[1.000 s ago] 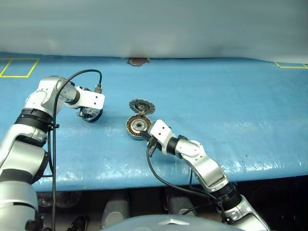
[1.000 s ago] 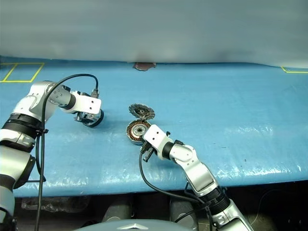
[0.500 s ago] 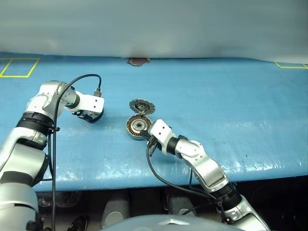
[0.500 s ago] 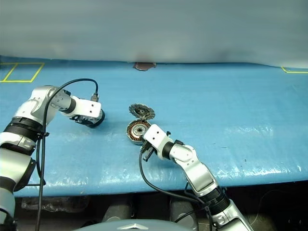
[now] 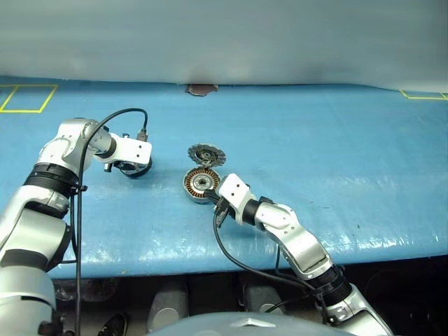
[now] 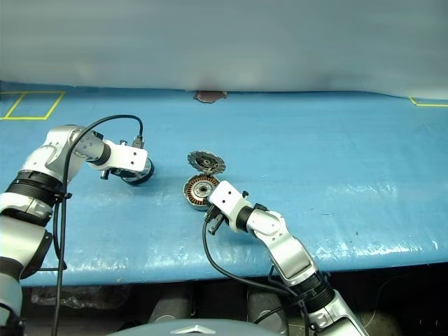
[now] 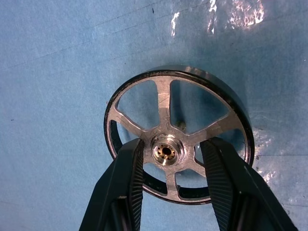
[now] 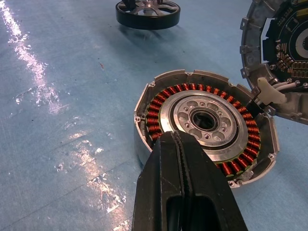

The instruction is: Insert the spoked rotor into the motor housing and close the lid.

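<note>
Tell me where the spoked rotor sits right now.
The spoked rotor lies flat on the blue table, on the robot's left, under the left gripper, apart from the motor housing.

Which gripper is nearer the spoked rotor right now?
Left. The left gripper straddles the hub of the spoked rotor, a finger on each side. The right gripper, shut, sits at the motor housing.
</note>
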